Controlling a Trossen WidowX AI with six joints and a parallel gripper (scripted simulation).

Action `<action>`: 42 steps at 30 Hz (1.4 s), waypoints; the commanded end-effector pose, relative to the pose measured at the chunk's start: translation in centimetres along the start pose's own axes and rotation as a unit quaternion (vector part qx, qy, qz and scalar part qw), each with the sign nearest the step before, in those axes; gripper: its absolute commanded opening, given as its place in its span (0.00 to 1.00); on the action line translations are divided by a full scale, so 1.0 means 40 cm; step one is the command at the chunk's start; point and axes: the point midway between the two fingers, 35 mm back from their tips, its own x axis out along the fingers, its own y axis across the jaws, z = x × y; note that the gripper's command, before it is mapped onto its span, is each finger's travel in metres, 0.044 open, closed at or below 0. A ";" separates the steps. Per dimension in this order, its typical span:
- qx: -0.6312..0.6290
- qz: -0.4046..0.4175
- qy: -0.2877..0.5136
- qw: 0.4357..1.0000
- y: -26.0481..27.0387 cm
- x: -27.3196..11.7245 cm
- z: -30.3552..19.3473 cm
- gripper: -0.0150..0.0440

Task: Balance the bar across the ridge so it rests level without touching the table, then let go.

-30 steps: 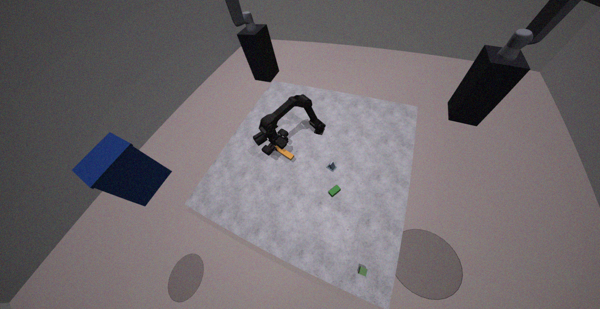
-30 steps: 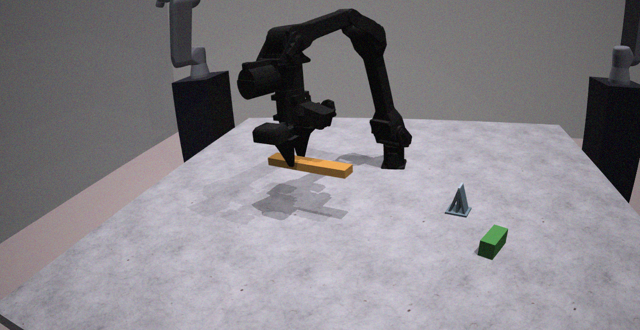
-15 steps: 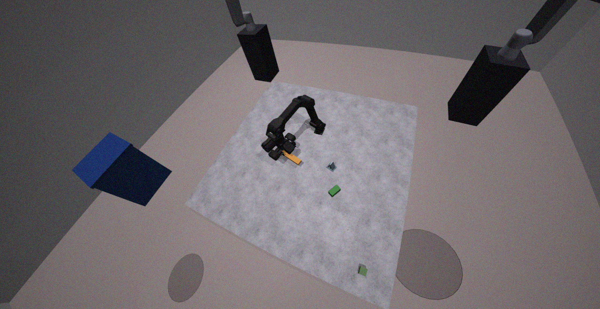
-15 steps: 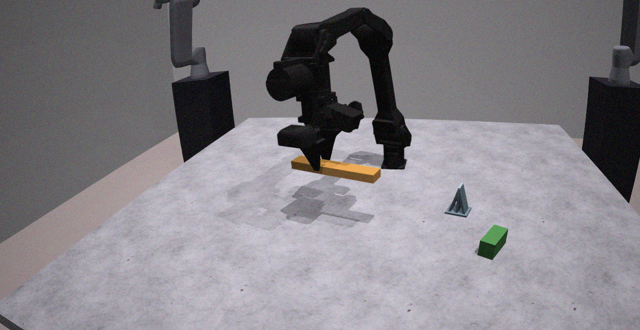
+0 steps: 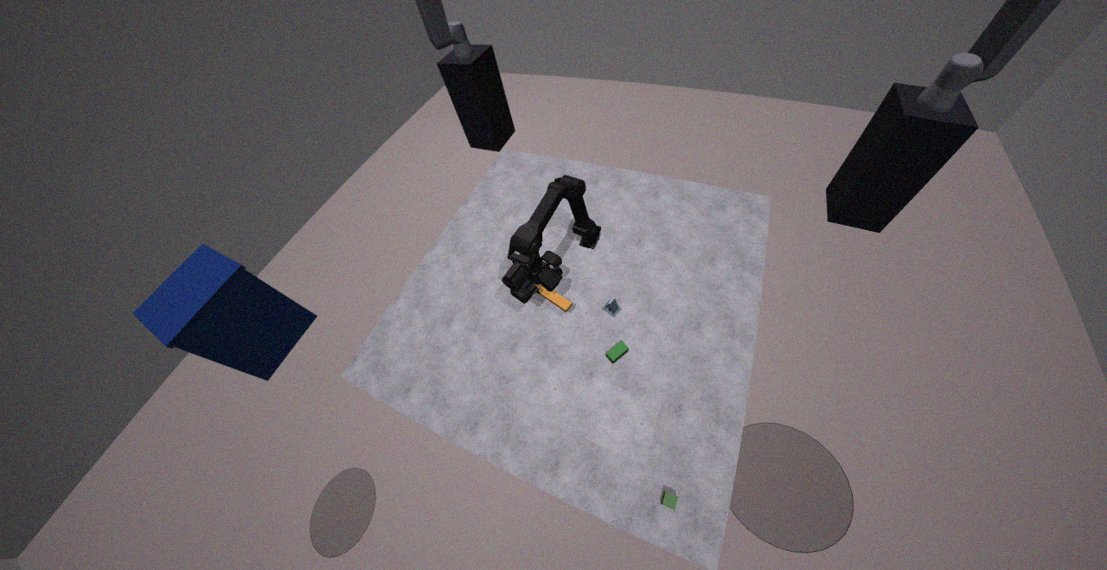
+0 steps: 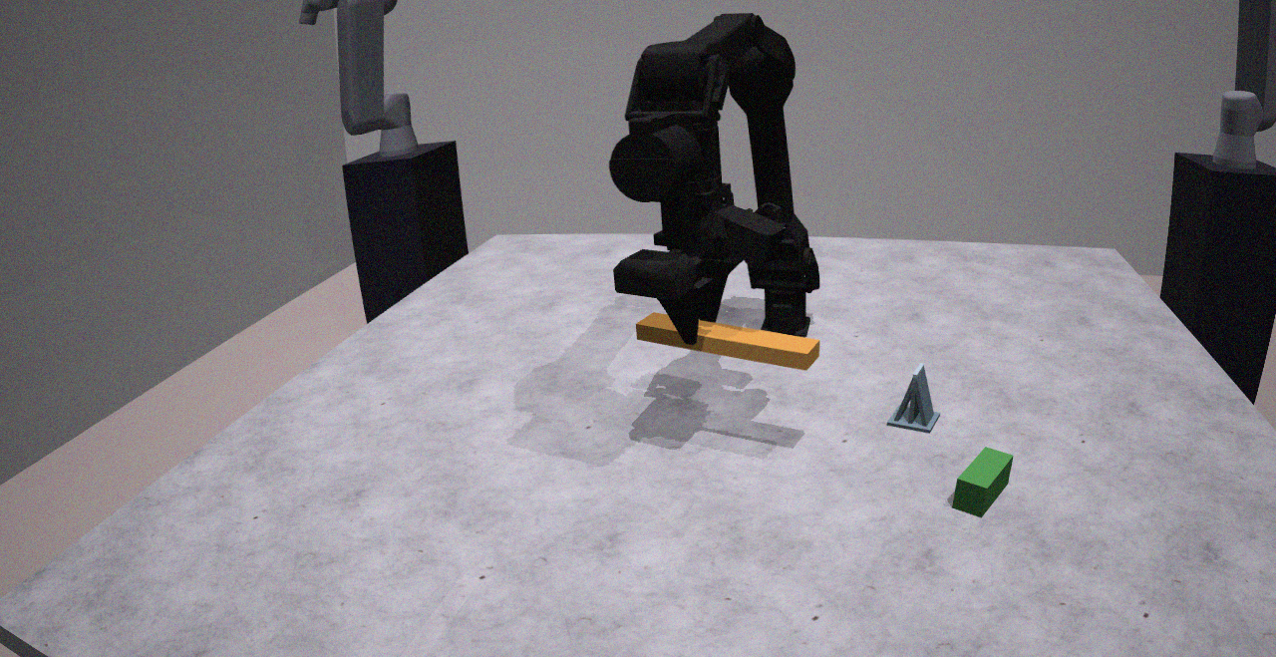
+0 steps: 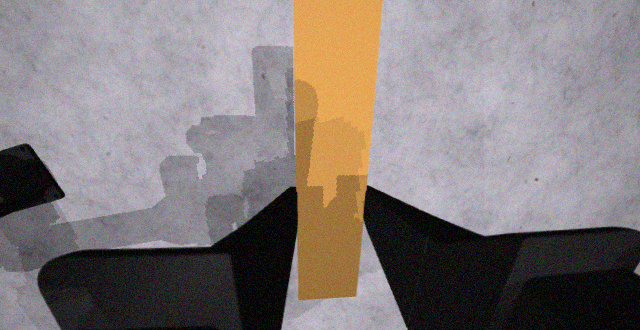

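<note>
My gripper (image 6: 700,335) (image 7: 329,194) is shut on the orange bar, nearer one end than the middle. The orange bar (image 5: 559,300) (image 6: 758,343) (image 7: 340,45) hangs in the air above the table, with its shadow below it in the exterior view. Its longer part reaches to the right there, toward the ridge. The grey-blue ridge (image 5: 612,306) (image 6: 921,399) stands upright on its base plate on the table, to the right of the bar and apart from it. The fingertips are mostly hidden by the arm in the top view.
A green block (image 5: 617,351) (image 6: 982,482) lies on the table (image 5: 495,412) (image 6: 446,510), nearer the front than the ridge. A small light-green piece (image 5: 669,500) is near the table's front corner. Dark pedestals (image 5: 477,102) (image 5: 890,160) with grey arms stand beyond the table.
</note>
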 end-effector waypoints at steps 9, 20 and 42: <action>0.005 0.000 -0.003 1.000 0.043 -0.002 0.110 0.25; 0.010 0.000 -0.005 1.000 0.094 -0.003 0.206 0.25; 0.020 0.003 -0.008 1.000 0.235 -0.005 0.369 0.25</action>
